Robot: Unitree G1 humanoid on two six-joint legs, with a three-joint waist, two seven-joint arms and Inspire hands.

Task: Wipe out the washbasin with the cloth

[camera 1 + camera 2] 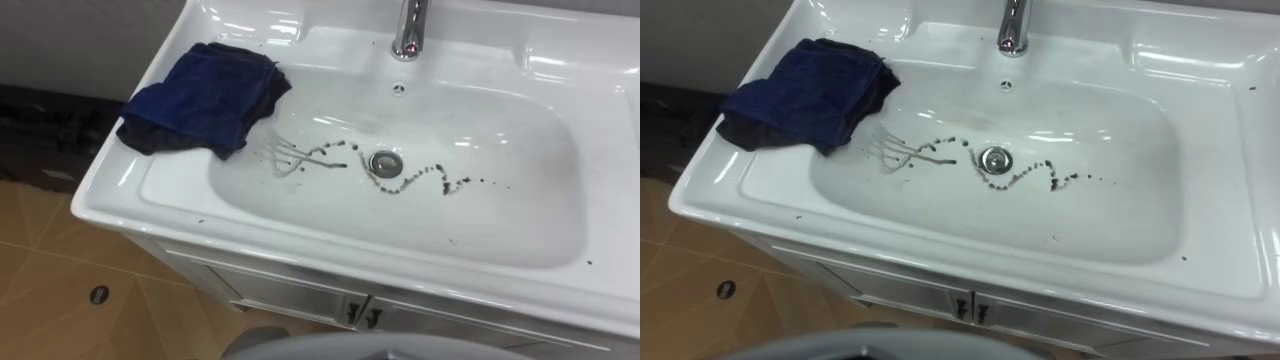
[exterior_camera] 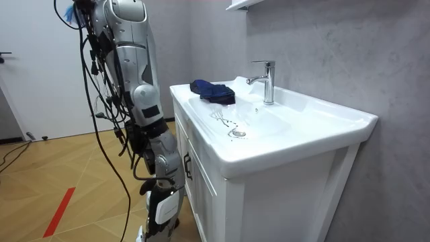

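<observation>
The right hand (image 2: 162,205) hangs low at the robot's side in the room view, well below and out in front of the round metal drain (image 1: 385,162). At this range I cannot tell whether it is spread, closed or holding anything. The robot stands upright at the front of the white cabinet (image 1: 290,295), facing the white ceramic basin (image 1: 115,195). The basin lies above the hand and apart from it, with its rim at about the height of the arm's elbow.

A dark blue crumpled cloth (image 1: 205,95) lies to the left of the drain and a little beyond it. It is bunched on the basin's flat rim, and one edge droops over the lip toward the bowl. Between the cloth and the drain, thin grey streaks (image 1: 290,152) fan across the bowl's floor. A wavy trail of dark specks (image 1: 430,178) starts just left of the drain, passes under its near edge and wanders off to its right. A few stray specks sit farther right and nearer the front wall.

Straight behind the drain a small overflow hole (image 1: 399,89) shows in the back wall. Behind that stands the chrome tap (image 1: 408,30) on the rear ledge. Below and in front of the drain, the cabinet doors carry two small dark handles (image 1: 362,313) side by side.
</observation>
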